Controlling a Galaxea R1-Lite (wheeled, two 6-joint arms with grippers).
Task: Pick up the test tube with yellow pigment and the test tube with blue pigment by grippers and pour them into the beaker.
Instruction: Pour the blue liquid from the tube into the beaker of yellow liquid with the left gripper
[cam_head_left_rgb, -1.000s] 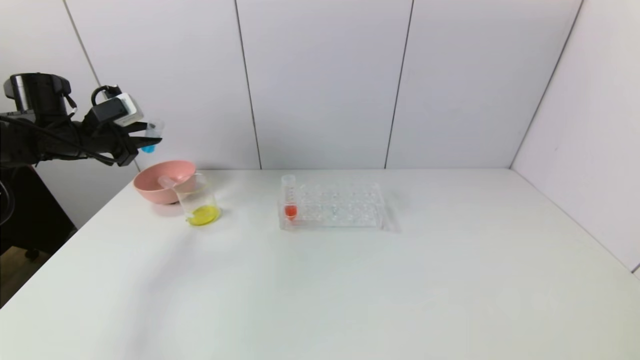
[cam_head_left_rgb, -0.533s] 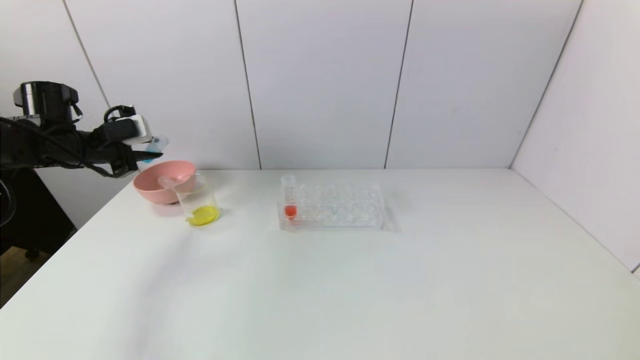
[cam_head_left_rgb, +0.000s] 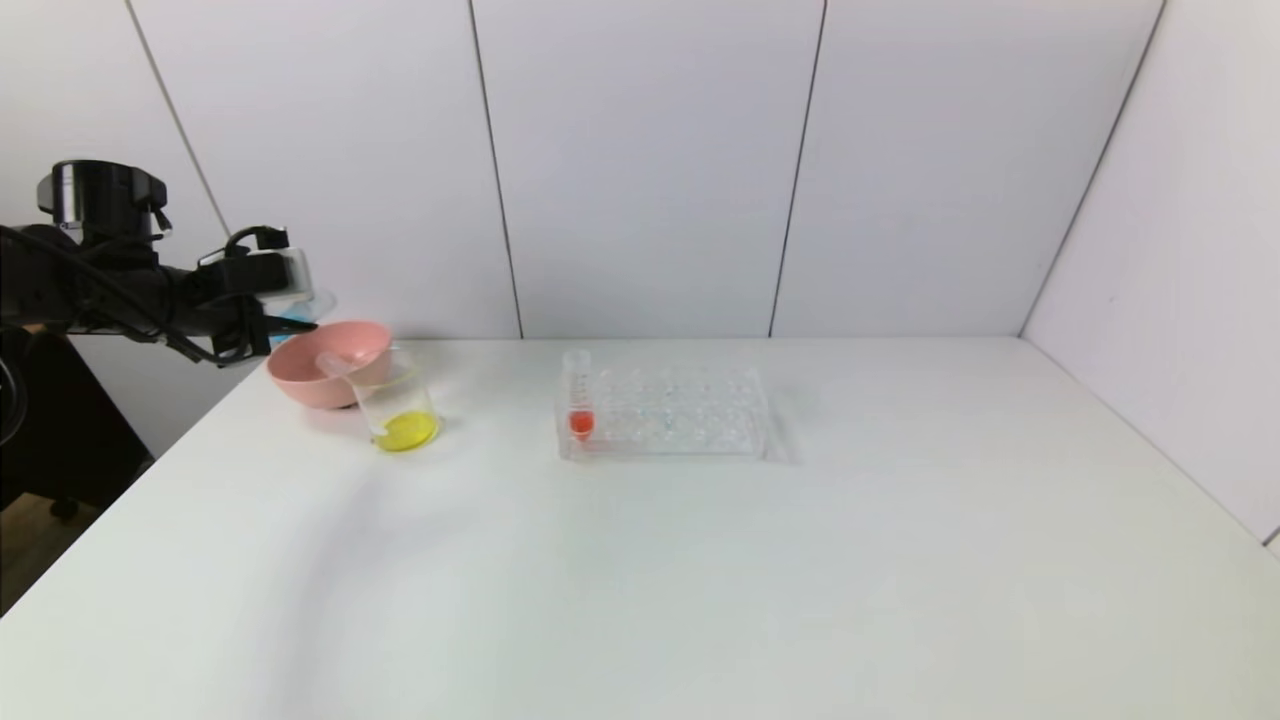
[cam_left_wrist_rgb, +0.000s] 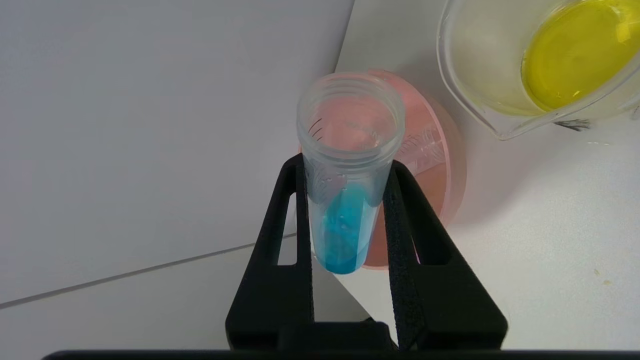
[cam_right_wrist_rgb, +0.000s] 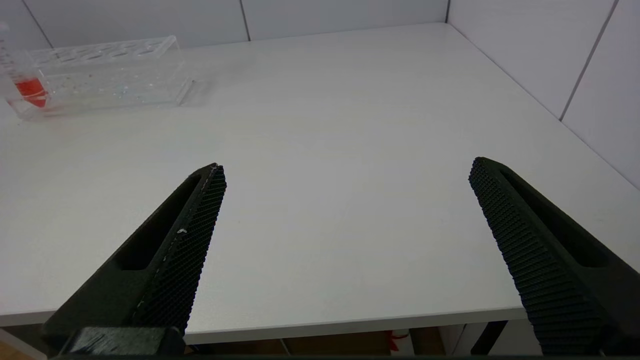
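Left claw grips blue tube over bowl rim (table's left edge).

Left pincer lower, blue tube seemingly tipped flatter.

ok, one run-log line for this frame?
left gripper: shut on blue tube, tilting beside pink bowl | right gripper: open, idle | beaker: yellow only | blue pour pending

Left gripper clamped, raised (far left); right gripper spread.
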